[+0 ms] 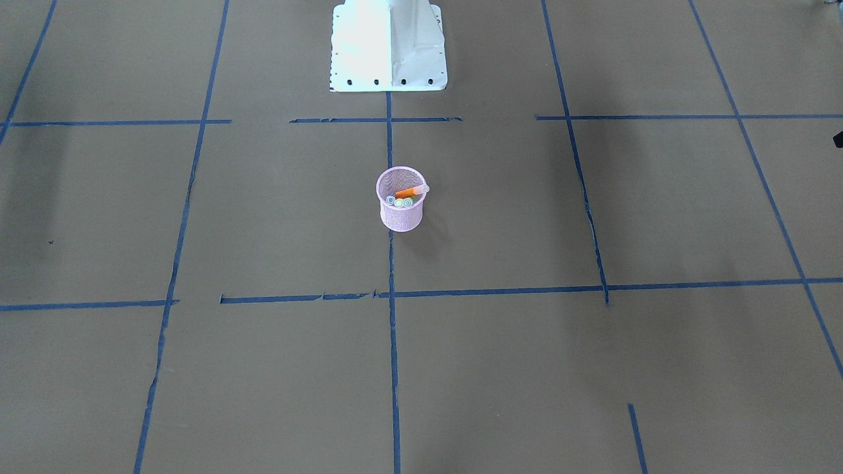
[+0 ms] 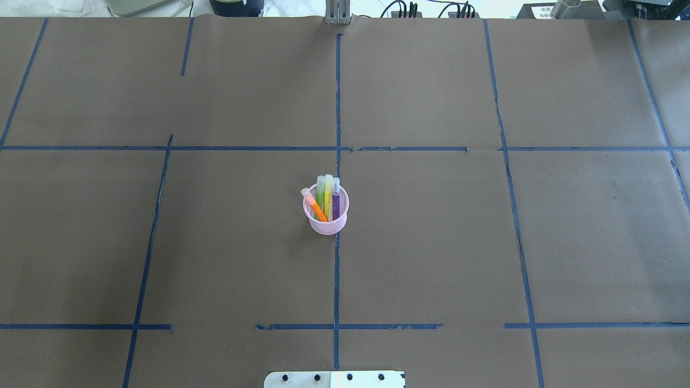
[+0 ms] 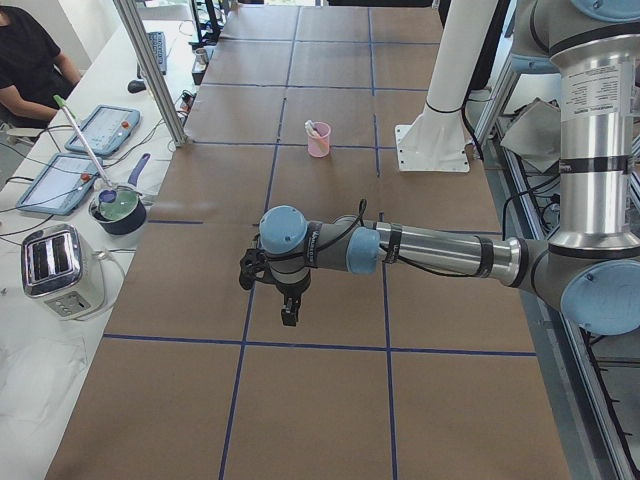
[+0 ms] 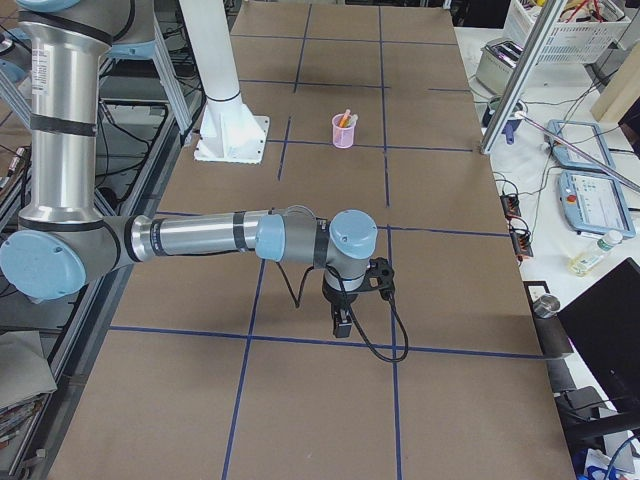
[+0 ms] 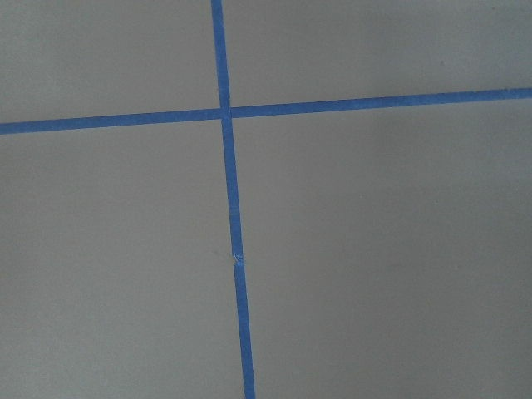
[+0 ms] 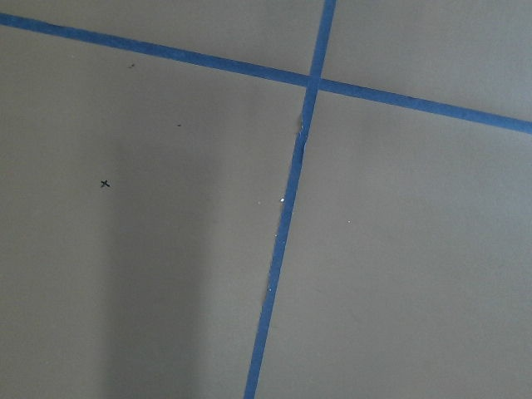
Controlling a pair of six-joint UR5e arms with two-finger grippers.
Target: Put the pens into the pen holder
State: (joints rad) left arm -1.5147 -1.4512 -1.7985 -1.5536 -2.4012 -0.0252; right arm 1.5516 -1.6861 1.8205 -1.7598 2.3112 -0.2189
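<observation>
Front-facing view: the small pink wire-mesh cup (image 1: 400, 220) stands upright near the middle of the brown paper-covered table (image 1: 593, 368), on a blue tape line (image 1: 393, 368). The white robot base (image 1: 388, 46) is at 12 o'clock from it. Inside the cup, the slim orange pen (image 1: 409, 192) leans toward 2 o'clock, and pale cap ends cluster at its lower end.

Overhead view: the green pen (image 2: 319, 196), yellow pen (image 2: 328, 189) and purple pen (image 2: 336, 202) stand in the cup, caps toward 12 o'clock. The orange pen tilts toward 10 o'clock.

Left side view: the left gripper (image 3: 288, 315) hangs over bare paper, with the cup well apart at 12 o'clock. Whether its fingers are parted, I cannot tell.

Right side view: the right gripper (image 4: 341, 322) likewise points down, with the cup far off at 12 o'clock. Its finger state cannot be told either.

Both wrist views show only paper and crossing tape.
</observation>
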